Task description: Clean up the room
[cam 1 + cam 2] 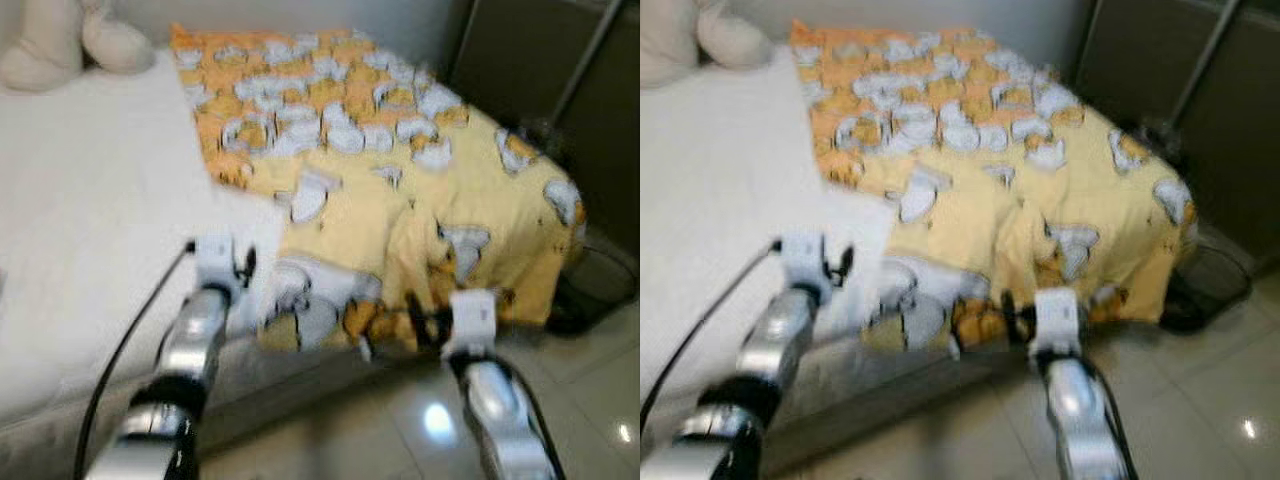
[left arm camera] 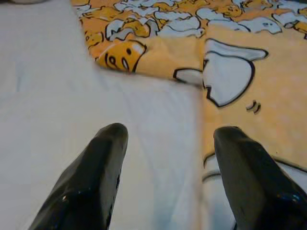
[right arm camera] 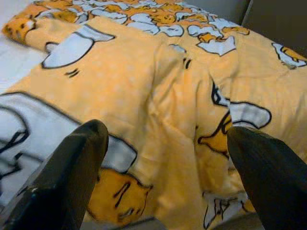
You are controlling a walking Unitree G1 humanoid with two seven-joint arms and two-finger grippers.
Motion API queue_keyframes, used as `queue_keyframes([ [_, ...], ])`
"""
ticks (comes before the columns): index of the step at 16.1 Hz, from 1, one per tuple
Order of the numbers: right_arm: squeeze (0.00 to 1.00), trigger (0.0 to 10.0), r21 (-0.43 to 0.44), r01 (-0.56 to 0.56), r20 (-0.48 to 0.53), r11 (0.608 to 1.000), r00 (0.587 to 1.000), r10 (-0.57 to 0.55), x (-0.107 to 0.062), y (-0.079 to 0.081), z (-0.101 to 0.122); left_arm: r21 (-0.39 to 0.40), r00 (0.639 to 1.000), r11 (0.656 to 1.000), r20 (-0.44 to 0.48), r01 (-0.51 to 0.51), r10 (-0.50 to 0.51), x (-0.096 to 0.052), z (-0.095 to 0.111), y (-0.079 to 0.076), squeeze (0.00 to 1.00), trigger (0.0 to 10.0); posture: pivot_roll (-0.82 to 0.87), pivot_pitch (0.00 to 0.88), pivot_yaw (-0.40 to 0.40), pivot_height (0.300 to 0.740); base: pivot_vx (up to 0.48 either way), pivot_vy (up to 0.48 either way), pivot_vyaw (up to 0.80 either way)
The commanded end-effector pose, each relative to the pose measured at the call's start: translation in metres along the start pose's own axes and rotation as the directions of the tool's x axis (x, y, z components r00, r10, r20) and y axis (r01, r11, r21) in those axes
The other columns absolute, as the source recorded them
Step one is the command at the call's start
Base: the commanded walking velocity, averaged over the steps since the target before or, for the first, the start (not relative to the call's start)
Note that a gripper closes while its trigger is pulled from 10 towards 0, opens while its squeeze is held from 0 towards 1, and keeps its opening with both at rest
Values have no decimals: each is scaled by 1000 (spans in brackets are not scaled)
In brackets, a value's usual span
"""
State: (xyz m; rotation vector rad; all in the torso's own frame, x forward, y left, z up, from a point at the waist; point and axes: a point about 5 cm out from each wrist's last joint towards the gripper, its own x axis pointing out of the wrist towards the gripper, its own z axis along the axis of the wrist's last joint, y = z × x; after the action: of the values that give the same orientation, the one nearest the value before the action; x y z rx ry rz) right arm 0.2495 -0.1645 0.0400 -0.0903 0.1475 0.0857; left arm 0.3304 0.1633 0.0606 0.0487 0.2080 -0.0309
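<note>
A yellow blanket [image 1: 400,190] covers the right half of the bed [image 1: 90,230], hanging over its near edge at lower centre. Left gripper [image 2: 165,139] and right gripper [image 3: 165,139] both hover spread wide above it, holding nothing.

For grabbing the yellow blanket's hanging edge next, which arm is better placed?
Probably the right. The right pincer is open and sits directly over the yellow blanket where it drapes off the bed's edge. The left pincer, also open, straddles the border between the white sheet and the blanket.
</note>
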Motion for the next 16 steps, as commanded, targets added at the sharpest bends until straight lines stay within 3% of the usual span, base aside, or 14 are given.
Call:
queue_keyframes([
  [1,0,10000,-25,25,11,999,1000,-25,1,-12,4,4,1000,1000,4,26,-26,2,3,-13,0,10000,-61,0,15,740,480,0,0],
  [2,0,10000,-25,24,8,999,1000,-23,0,-12,4,56,999,998,-44,26,-24,2,-3,-11,0,10000,-63,0,14,740,0,0,0],
  [3,0,10000,-28,22,-1,999,1000,-22,-1,-12,2,103,984,994,-176,41,-22,5,-15,0,0,10000,-67,0,6,740,0,0,0],
  [5,0,10000,-38,-2,-28,999,1000,1,-9,-11,-3,131,959,989,-283,64,-25,6,-25,10,0,10000,-80,0,-13,740,0,0,0],
  [6,0,10000,-43,-13,-32,999,999,12,-11,-10,-4,140,952,986,-301,89,-43,6,-28,7,0,10000,-85,0,-17,740,0,0,0],
  [9,0,10000,-59,-15,-68,998,998,11,-27,-17,-8,68,954,995,-297,72,-48,7,-29,-7,0,10000,-125,0,-49,740,0,0,0],
  [13,0,10000,-120,-40,-136,992,990,24,-72,-32,-9,-30,971,993,-209,112,-116,9,-23,-41,0,10000,-243,24,-112,740,0,0,0],
  [15,0,10000,-118,-42,-154,992,988,23,-84,-33,-7,24,969,993,-224,114,-106,5,-30,-44,0,10000,-267,59,-135,740,0,0,0],
  [16,0,10000,-129,-70,-168,989,985,48,-89,-29,-8,59,975,997,-217,58,-44,5,-30,-37,0,10000,-274,69,-142,740,0,0,0],
])
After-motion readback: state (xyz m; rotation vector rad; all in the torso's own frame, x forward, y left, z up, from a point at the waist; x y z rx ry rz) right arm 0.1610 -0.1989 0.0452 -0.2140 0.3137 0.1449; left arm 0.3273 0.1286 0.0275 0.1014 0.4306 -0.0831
